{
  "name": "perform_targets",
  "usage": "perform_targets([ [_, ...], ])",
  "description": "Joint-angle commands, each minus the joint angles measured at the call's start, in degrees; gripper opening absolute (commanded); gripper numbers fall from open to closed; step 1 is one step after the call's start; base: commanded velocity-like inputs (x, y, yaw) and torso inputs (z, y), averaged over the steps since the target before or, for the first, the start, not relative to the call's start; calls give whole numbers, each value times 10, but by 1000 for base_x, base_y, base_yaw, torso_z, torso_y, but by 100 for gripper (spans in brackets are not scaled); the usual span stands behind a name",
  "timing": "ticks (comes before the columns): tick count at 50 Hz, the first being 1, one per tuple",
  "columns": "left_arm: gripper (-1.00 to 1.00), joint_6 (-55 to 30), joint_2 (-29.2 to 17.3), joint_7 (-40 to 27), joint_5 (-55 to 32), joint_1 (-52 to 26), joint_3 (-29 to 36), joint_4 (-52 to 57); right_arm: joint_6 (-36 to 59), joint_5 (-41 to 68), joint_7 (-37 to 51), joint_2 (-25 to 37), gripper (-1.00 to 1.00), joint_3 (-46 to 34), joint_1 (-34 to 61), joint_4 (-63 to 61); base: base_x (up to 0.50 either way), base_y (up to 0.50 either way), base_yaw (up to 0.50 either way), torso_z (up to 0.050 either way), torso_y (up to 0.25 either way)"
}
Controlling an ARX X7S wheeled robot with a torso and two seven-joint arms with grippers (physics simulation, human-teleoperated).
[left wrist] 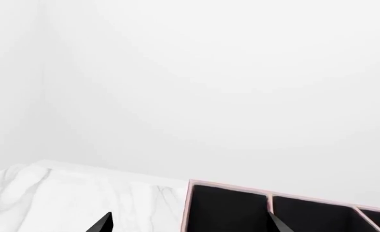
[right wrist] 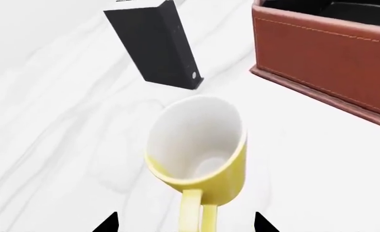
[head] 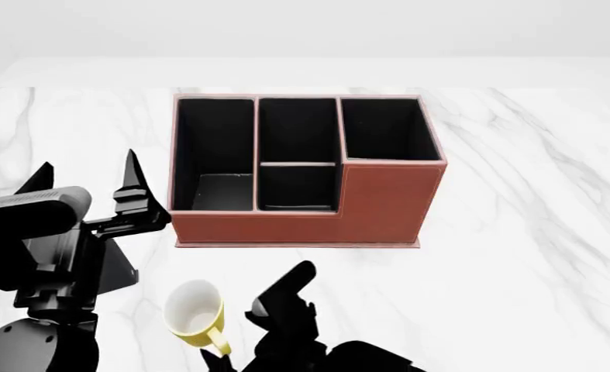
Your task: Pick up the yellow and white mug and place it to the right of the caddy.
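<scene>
The yellow and white mug (head: 194,314) stands on the marble table in front of the caddy's left end, its handle pointing toward me. In the right wrist view the mug (right wrist: 199,154) fills the middle, white inside showing, and its yellow handle runs down between my two dark fingertips. My right gripper (right wrist: 184,223) is open, with a wide gap on each side of the handle; in the head view it (head: 253,325) sits just right of the mug. The reddish-brown caddy (head: 305,209) stands mid-table. My left gripper (head: 87,182) is open and empty, raised left of the caddy (left wrist: 241,208).
A small black upright block (right wrist: 157,43) stands beyond the mug; in the head view it is mostly hidden behind my left arm. The caddy's front wall (right wrist: 331,67) lies close on one side of the mug. White marble table (head: 532,232) extends to the right of the caddy.
</scene>
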Motion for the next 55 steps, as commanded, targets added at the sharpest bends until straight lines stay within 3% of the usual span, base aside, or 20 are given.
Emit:
perform_targets([
  [1, 100, 1, -2, -2, -2, 1, 0, 1, -19, -4, -11, -10, 100, -12, 7, 43, 0, 0, 0, 0, 0],
  [55, 100, 6, -10, -8, -13, 2, 4, 1, -92, -3, -41, -52, 100, -62, 59, 221, 0, 0, 0, 0, 0],
])
